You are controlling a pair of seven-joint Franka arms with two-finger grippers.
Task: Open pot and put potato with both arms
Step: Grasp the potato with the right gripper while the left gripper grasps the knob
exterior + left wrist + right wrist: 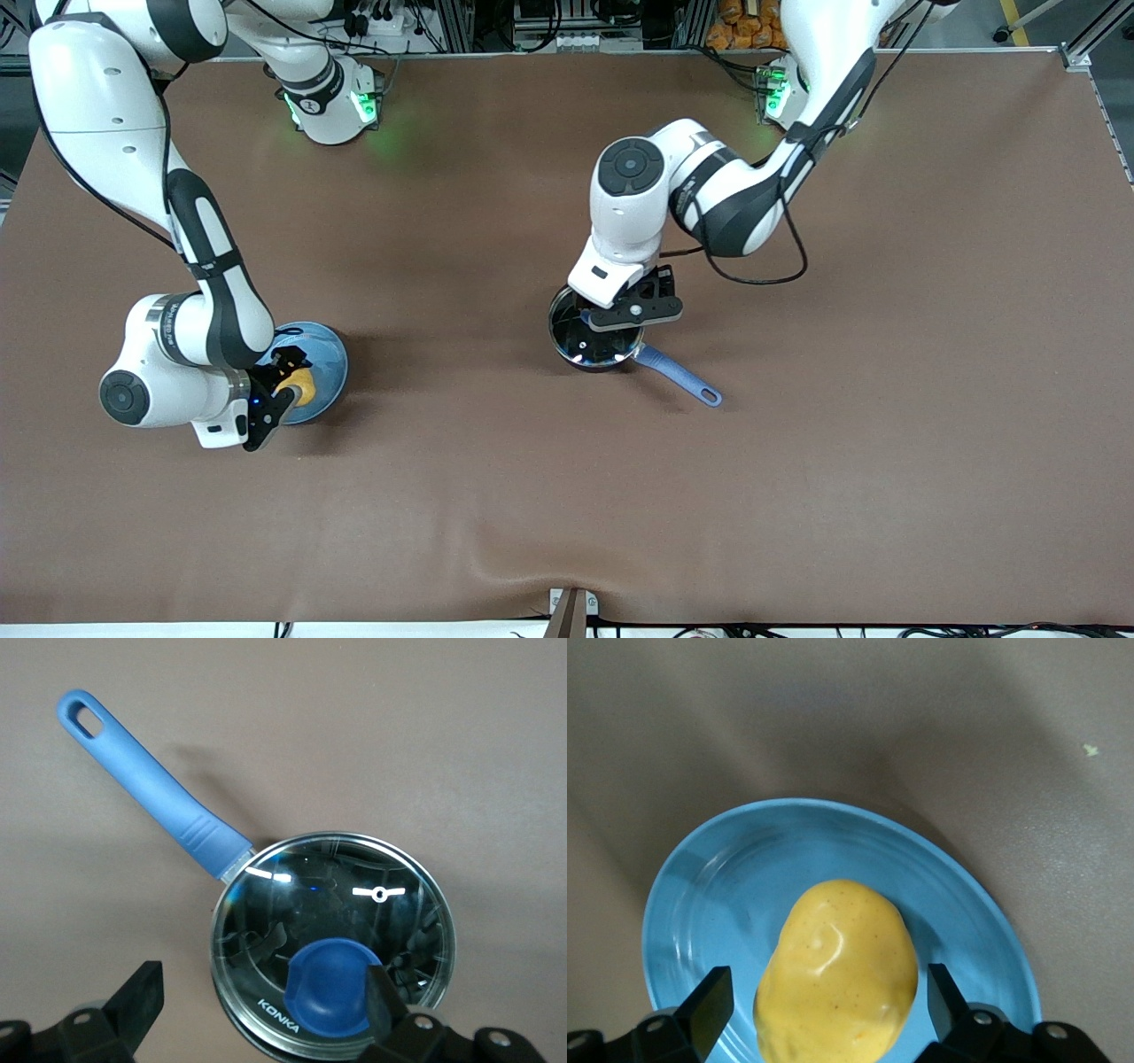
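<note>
Both grippers poised, nothing gripped yet

We see the left gripper (261,1001) wide open over the pot (595,330) at frame centre, its hard blue knob (330,986) off-centre between the fingers; the right gripper (828,1001) straddles the firm, smooth potato (839,973) on the plate (326,354), lower left, jaws apart

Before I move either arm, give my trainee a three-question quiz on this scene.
1. True or false: the lid is on the pot.
2. What does the potato lie on? A) the bare table B) the blue plate C) the pot's lid
3. Fill in: the left gripper is open over the lid's blue ____.

Key
1. True; the glass lid covers the pot.
2. B; the right gripper is open with a finger on each side of the potato.
3. Knob; one finger is beside it, with nothing gripped yet.
</note>
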